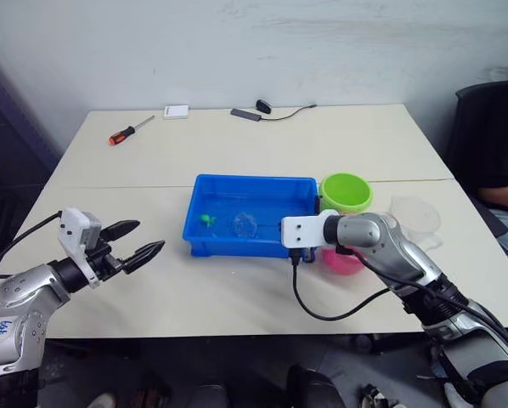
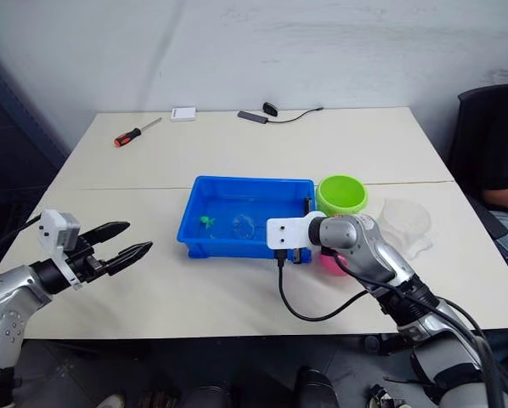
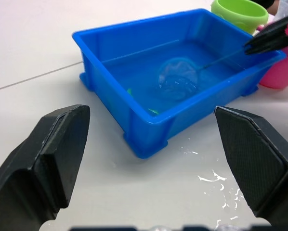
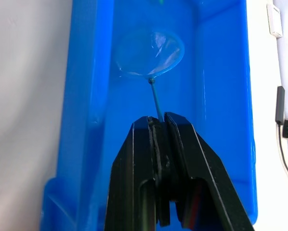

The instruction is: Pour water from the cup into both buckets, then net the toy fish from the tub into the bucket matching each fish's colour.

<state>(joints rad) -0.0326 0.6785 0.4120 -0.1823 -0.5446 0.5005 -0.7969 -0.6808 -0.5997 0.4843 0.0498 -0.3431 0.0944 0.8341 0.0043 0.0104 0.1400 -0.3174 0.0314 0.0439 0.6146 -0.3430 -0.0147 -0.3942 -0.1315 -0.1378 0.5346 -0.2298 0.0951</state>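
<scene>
Right wrist view, right pincer [image 4: 158, 126] pinching round mesh net [image 4: 150, 53], glossy blue tub [image 4: 221, 96]

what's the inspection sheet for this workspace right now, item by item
surface: pale table, water drops near the tub
job's things: blue tub holds a green fish and the net; green bucket, pink bucket, clear cup beside it
clutter: screwdriver, white box
grippers: left pincer open, empty; right pincer shut on the net handle
cables: black lead at far edge; wrist cable
surroundings: wall, dark chair
</scene>
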